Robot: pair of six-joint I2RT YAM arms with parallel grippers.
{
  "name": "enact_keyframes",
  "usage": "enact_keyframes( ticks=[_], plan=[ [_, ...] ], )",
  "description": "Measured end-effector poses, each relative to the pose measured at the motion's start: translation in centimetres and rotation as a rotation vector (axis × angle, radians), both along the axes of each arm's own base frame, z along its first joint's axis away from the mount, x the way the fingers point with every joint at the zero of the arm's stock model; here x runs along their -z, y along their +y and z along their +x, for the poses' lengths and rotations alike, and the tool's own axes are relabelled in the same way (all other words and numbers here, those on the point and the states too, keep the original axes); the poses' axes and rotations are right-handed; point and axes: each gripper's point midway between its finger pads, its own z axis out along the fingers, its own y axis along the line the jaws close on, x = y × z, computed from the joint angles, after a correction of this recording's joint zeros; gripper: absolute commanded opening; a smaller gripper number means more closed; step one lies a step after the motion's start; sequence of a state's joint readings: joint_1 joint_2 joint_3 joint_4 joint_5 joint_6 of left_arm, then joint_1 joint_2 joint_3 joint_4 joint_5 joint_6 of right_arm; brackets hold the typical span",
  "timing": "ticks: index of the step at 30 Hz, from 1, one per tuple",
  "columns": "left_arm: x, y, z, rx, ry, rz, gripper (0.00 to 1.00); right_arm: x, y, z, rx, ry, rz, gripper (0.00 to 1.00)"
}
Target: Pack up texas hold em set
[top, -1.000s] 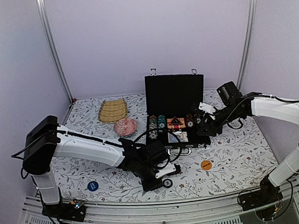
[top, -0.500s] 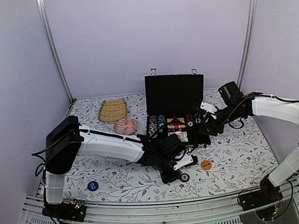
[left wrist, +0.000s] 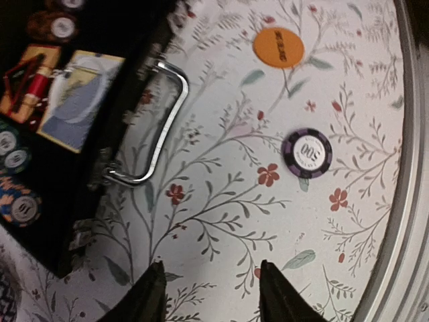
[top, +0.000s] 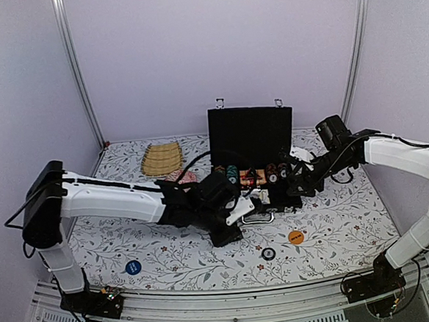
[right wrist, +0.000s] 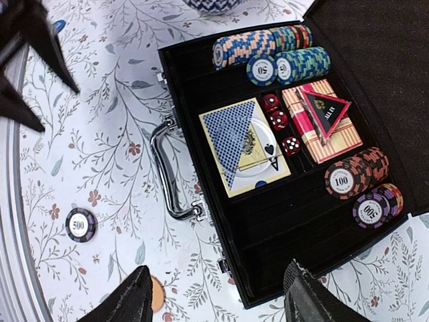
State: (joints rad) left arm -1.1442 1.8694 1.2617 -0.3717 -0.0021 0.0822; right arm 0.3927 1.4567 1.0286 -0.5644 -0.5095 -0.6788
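The black briefcase (top: pixel 250 140) stands open at the table's middle, with rows of poker chips (right wrist: pixel 271 55), a card deck (right wrist: pixel 244 144), red dice and a red triangle (right wrist: pixel 326 112) inside. A purple poker chip (left wrist: pixel 307 152) lies loose on the cloth, near an orange disc (left wrist: pixel 278 47). My left gripper (left wrist: pixel 211 265) is open and empty, low over bare cloth in front of the silver handle (left wrist: pixel 161 127). Over the case's front right corner hangs my right gripper (right wrist: pixel 218 272), open, nothing between its fingers. A blue disc (top: pixel 133 267) lies front left.
A tan slatted mat (top: pixel 161 159) lies at the back left. The pink-red woven ball (top: pixel 180 178) sits partly behind my left arm. The metal front rail (left wrist: pixel 410 201) runs close to the loose chip. The upright lid (top: pixel 250 129) backs the case.
My left gripper carried the purple chip rightward, opened, and drew back toward the case, leaving the chip on the cloth. My right gripper opened wider and barely moved.
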Motion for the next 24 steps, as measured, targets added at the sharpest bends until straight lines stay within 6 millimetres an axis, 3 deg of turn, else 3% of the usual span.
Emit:
enact_keyframes(
  ticks=[3, 5, 7, 9, 12, 17, 24],
  plan=[
    [-5.3, 2.2, 3.1, -0.133, -0.079, -0.133, 0.63, 0.2, 0.6, -0.9, -0.066, 0.008, -0.034, 0.70],
    [-7.6, 3.9, 5.5, -0.241, -0.111, -0.214, 0.63, 0.9, 1.4, -1.8, -0.118, 0.011, -0.070, 0.69],
    [-8.8, 5.8, 7.7, -0.357, -0.117, -0.282, 0.63, 2.1, 2.7, -3.6, -0.197, 0.021, -0.124, 0.67],
    [-8.3, 7.8, 9.3, -0.463, -0.112, -0.310, 0.63, 3.2, 4.1, -5.7, -0.288, 0.025, -0.175, 0.66],
    [-7.0, 9.1, 9.8, -0.543, -0.086, -0.311, 0.63, 4.2, 5.4, -8.0, -0.384, 0.023, -0.221, 0.64],
    [-6.5, 9.4, 9.8, -0.588, -0.064, -0.331, 0.62, 5.7, 7.0, -10.8, -0.498, 0.012, -0.286, 0.65],
    [-6.7, 9.8, 9.8, -0.623, -0.063, -0.356, 0.62, 8.6, 7.8, -14.1, -0.608, 0.029, -0.373, 0.65]
  ],
)
